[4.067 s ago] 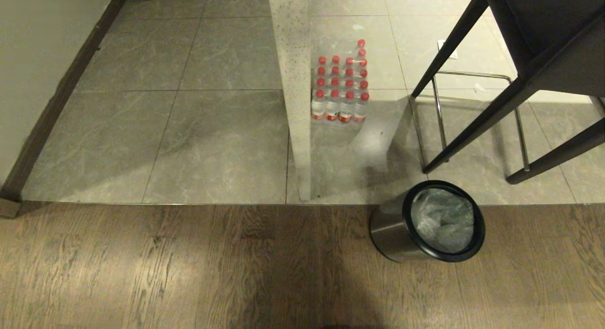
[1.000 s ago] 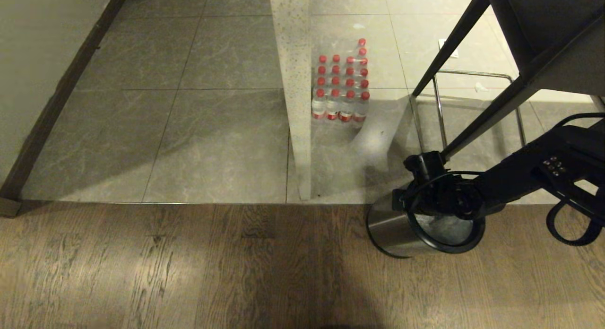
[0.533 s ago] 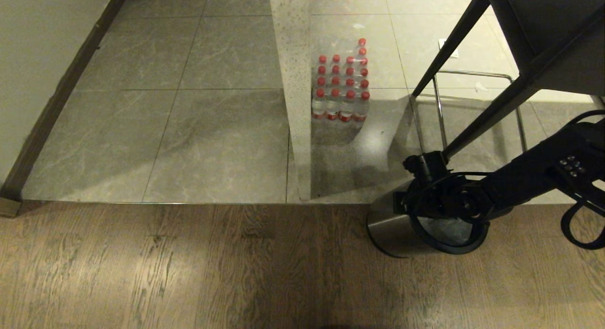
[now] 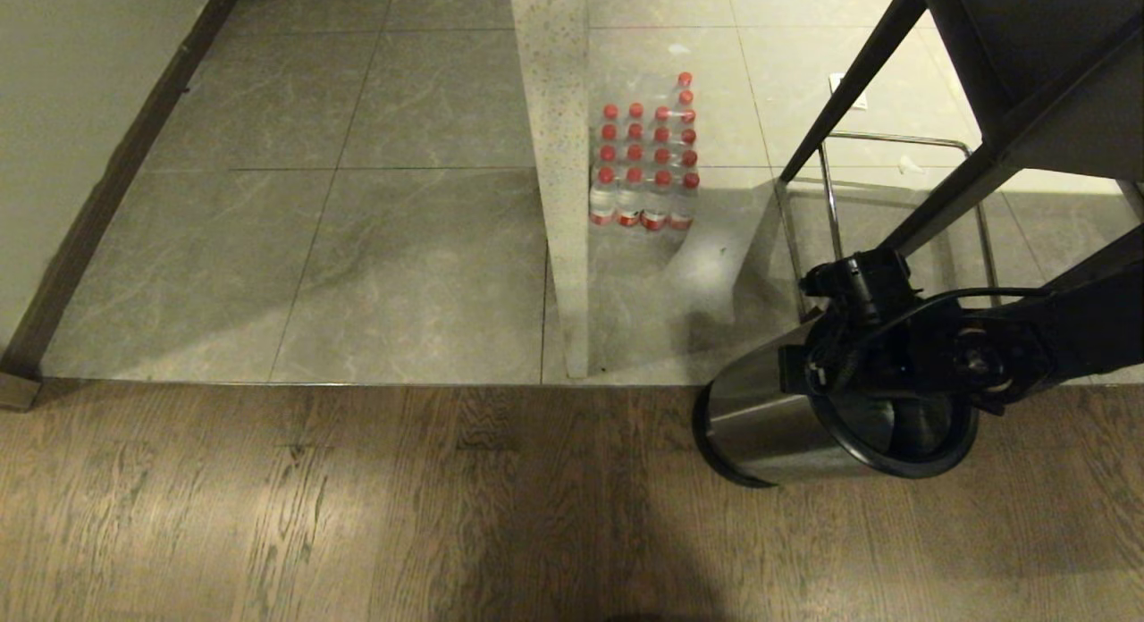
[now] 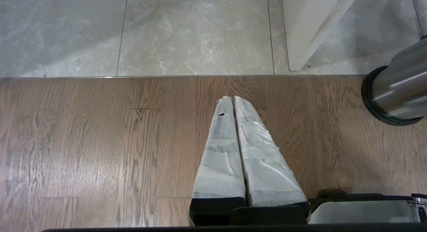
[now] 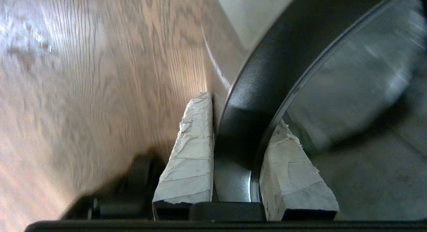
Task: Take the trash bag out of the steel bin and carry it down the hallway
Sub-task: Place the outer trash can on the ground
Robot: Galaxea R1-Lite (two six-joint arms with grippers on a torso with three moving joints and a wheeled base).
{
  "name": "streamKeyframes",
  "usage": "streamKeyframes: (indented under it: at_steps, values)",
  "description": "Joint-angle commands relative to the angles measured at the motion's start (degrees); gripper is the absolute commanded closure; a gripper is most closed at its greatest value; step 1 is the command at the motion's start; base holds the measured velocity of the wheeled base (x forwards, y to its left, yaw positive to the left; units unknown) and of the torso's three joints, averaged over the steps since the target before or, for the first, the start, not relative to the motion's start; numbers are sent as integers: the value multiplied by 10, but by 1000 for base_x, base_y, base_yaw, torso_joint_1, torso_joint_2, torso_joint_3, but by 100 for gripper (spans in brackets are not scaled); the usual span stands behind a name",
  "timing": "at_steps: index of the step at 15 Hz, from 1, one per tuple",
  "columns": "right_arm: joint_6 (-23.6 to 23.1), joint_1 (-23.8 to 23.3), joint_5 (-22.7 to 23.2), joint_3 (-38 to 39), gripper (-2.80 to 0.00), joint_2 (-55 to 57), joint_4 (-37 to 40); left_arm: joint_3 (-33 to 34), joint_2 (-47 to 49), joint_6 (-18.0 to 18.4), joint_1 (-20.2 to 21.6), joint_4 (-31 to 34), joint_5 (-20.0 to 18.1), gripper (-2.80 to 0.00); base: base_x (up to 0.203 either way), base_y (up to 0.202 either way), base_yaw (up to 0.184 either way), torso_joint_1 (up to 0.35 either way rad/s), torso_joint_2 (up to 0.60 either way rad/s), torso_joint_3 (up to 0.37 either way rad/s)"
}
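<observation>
Steel bin (image 4: 769, 425): brushed metal wall, glossy; thick black rim, smooth, semi-matt. Floor tiles (image 4: 420, 273), upper frame: grey marbled, polished. Plank floor (image 4: 357, 515), lower frame: brown wood, visible grain, satin. Right gripper fingers (image 6: 191, 158): wrapped in wrinkled whitish tape, matt.

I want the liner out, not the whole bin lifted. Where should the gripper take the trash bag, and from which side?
Judging from the frames: grip the trash bag film just inside the rim, coming from above through the mouth. The right gripper now straddles the steel bin's black rim, one finger outside, one inside, so the bin's wall and rim rise with it. Both fingers should go inside, pinching plastic only.
</observation>
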Motion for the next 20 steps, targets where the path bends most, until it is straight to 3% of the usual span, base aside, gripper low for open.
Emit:
streamKeyframes:
  at_steps: [1, 11, 17, 20]
  values:
    - [1, 1, 0, 12, 0, -71, 34, 1, 0, 0, 0, 0, 0, 0, 0, 0, 0, 0, 0, 0]
    - [2, 17, -3, 16, 0, -287, 251, 0, 1, 0, 0, 0, 0, 0, 0, 0, 0, 0, 0, 0]
    - [1, 17, -3, -70, 0, -358, 419, 0, 1, 0, 0, 0, 0, 0, 0, 0, 0, 0, 0, 0]
    - [26, 15, -4, -124, 0, -371, 491, 1, 0, 0, 0, 0, 0, 0, 0, 0, 0, 0, 0, 0]
